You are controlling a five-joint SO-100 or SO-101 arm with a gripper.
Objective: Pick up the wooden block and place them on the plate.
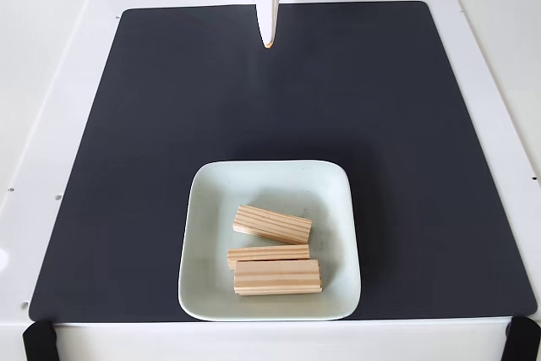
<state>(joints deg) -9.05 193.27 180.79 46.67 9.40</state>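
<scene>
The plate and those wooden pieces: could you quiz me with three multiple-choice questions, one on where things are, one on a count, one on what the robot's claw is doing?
1. Where do the wooden blocks lie?
A. on the plate
B. on the dark mat
C. on the white table

2. How many blocks show?
A. one
B. three
C. six

3. What does the gripper hold?
A. a block
B. the plate
C. nothing

Answers: 1 A, all rest inside the rim. 2 B, three lie there, two touching. 3 C, its tip hangs bare far above the plate in the picture.
</scene>
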